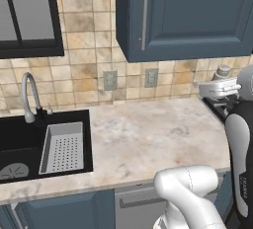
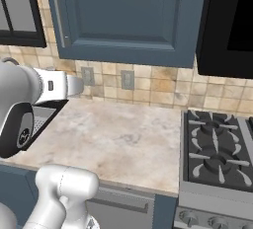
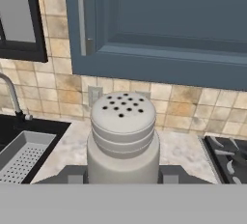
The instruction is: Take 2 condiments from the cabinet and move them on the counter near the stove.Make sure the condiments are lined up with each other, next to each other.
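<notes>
A pale grey-white shaker point(image 3: 123, 131) with a holed cap, one of the condiments, stands upright between my fingers point(image 3: 171, 175). My gripper point(image 3: 123, 175) is shut on its lower body. In the left base view the shaker's cap point(image 1: 224, 69) pokes up from the hand at the right edge, above the stove point(image 1: 216, 106). The black stove point(image 2: 217, 149) with dark grates adjoins the beige marbled counter point(image 2: 113, 139) on its right. The cabinet that the condiments come from is out of view.
A closed blue wall cabinet point(image 1: 188, 11) with a long steel handle hangs over the counter. To the left is the black sink point(image 1: 20, 144) with a curved tap point(image 1: 29, 95) and a grey strainer tray point(image 1: 62, 146). Two wall outlets point(image 1: 109, 80) sit on the tiled backsplash.
</notes>
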Controlling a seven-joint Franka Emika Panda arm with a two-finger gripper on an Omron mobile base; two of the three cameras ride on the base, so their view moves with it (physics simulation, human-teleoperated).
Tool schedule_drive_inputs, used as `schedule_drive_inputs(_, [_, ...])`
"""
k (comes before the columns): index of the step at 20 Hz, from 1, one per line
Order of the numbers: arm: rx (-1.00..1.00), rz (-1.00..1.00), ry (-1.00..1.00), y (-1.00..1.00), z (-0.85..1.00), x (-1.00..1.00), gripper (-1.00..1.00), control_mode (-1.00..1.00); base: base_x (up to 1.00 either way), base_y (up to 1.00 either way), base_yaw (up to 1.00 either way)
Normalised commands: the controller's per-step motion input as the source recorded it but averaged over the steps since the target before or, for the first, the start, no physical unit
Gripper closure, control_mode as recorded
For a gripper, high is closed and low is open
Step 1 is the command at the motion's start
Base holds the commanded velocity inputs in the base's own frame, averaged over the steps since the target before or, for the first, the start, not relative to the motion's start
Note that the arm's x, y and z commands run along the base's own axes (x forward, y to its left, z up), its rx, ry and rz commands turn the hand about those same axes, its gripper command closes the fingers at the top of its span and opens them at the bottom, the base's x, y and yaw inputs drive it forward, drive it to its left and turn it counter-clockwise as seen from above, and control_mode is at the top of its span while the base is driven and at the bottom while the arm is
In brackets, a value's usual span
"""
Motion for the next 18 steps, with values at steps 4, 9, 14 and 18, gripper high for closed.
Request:
schedule_drive_inputs(4, [0.0,0.0,0.0,0.0,0.0,0.0,1.0,1.0,0.0,0.0,0.0])
schedule_drive_inputs(9, [0.0,0.0,0.0,-0.12,-0.17,0.0,1.0,-1.0,0.0,0.0,0.0])
schedule_drive_inputs(14, [0.0,0.0,0.0,-0.73,-0.37,-0.02,1.0,-1.0,0.0,0.0,0.0])
schedule_drive_inputs(18, [0.0,0.0,0.0,-0.68,-0.4,0.0,1.0,-1.0,0.0,0.0,0.0])
